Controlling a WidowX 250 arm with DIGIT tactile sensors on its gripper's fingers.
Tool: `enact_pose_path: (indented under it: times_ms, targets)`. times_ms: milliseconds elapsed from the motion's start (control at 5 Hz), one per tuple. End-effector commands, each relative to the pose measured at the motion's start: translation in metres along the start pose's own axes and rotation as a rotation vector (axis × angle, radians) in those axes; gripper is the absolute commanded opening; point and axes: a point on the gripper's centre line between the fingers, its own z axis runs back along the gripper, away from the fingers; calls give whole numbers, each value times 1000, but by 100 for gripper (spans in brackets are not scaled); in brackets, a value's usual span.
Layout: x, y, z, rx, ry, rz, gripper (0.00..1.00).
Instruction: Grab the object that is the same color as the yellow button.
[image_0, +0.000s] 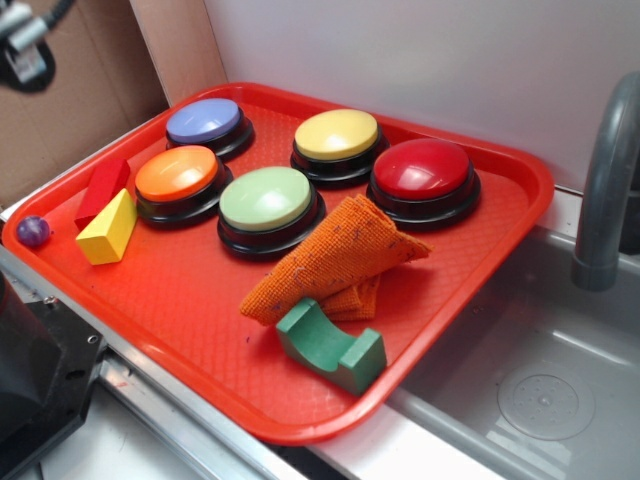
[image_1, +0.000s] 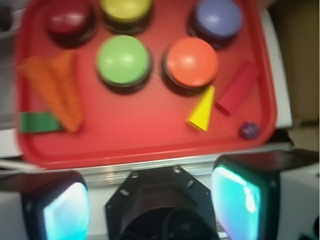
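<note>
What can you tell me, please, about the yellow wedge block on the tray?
The yellow wedge block is a small, smooth, solid triangular prism, evenly yellow and seemingly painted wood or plastic. It lies on the red tray near the left edge, its thin end pointing toward the orange button. The red block lies right beside it, possibly touching, and a small purple ball sits apart nearby. Nothing holds it; the hand is open, off the tray.

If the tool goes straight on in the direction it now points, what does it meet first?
Probably the near rim of the red tray, between the open fingers. The tool holds nothing. The yellow wedge block lies farther on, to the right. Depth is unclear.
</note>
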Motion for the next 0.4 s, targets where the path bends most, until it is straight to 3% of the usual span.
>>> enact_pose_path:
  times_ms: [0, 200]
  targets:
    - [9, 30, -50, 18, -23, 109, 100]
    - [14, 41, -75, 9, -42, 135, 100]
